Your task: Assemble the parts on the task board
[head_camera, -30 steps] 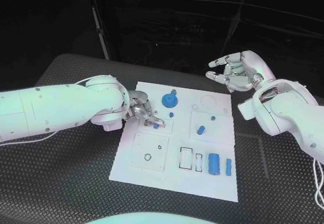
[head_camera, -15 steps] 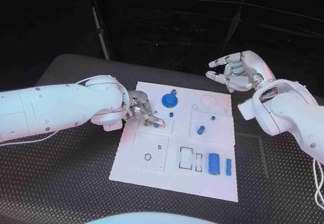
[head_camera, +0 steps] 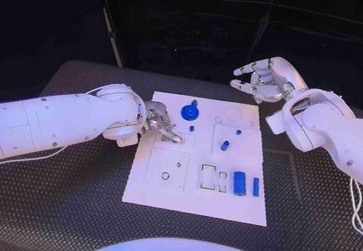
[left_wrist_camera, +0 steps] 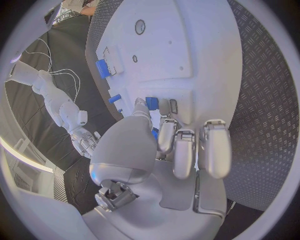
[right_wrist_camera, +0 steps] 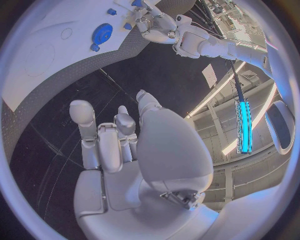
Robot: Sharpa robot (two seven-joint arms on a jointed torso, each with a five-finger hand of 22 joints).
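Left hand [head_camera: 157, 124] pinches a small blue part [left_wrist_camera: 152, 103] over the task board [head_camera: 168, 189] near its left edge; right hand [head_camera: 265, 79] hovers empty, fingers loosely apart, beyond the far edge; blue gear [head_camera: 189, 111] looks seated, several parts apparently remain loose.

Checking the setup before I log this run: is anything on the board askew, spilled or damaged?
Nothing stands out. The task board lies flat on the table, blue parts sit on it, the left hand works at its left side, and the right hand hangs beyond it.
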